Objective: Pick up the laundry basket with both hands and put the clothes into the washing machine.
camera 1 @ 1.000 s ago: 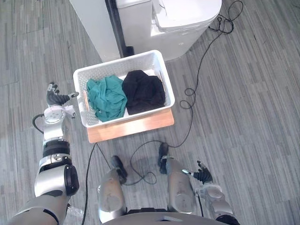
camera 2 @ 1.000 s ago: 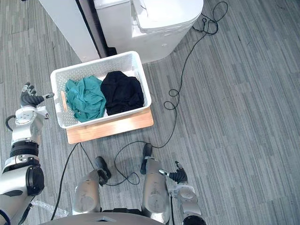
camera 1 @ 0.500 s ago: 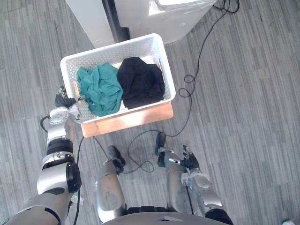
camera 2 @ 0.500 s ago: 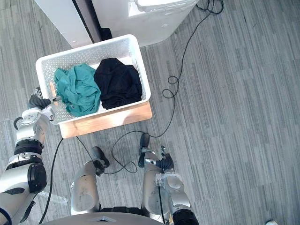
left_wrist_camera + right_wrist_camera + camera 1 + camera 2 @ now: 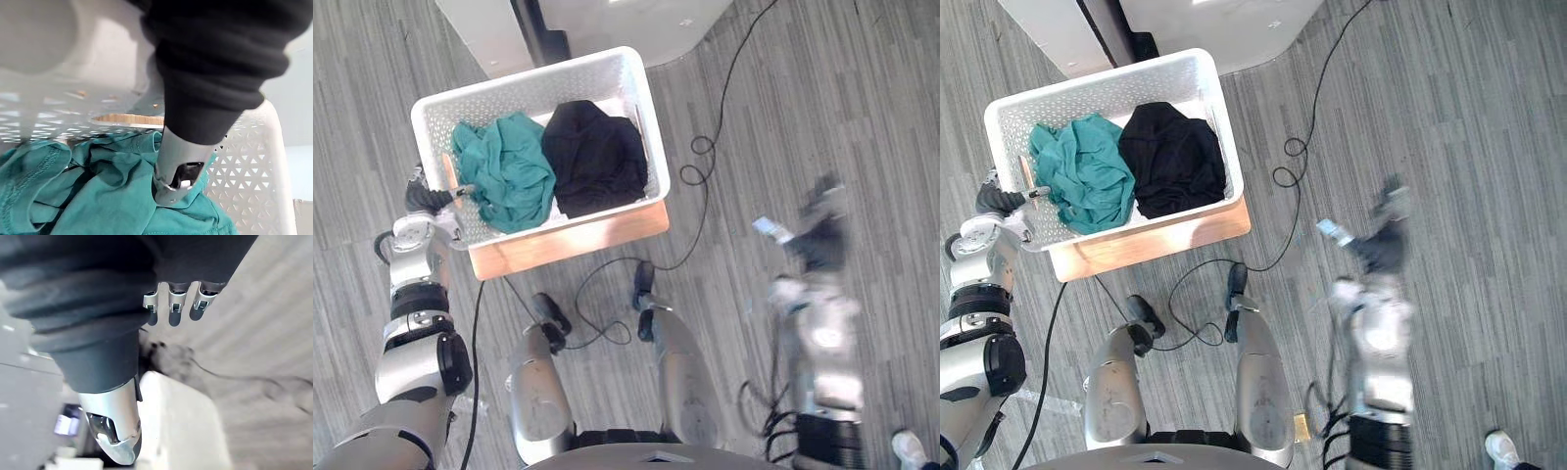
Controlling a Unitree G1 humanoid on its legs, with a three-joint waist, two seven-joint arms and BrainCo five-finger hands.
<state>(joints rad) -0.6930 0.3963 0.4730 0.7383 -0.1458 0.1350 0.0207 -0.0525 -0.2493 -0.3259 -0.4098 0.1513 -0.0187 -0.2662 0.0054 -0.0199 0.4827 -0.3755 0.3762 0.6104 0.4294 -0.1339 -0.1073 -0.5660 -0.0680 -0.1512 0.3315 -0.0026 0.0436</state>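
Basket (image 5: pixel 530 76) sits unlifted, clothes (image 5: pixel 504 176) inside; we see left hand (image 5: pixel 429 199) at its rim, grip unclear, right hand (image 5: pixel 822 230) slack, well apart.

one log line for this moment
left hand at basket rim | right hand apart from basket | teal cloth, black cloth in basket | basket on wooden board

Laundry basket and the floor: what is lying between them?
A light wooden board sits under the white laundry basket, between it and the grey floor; its front edge shows below the basket in both eye views.
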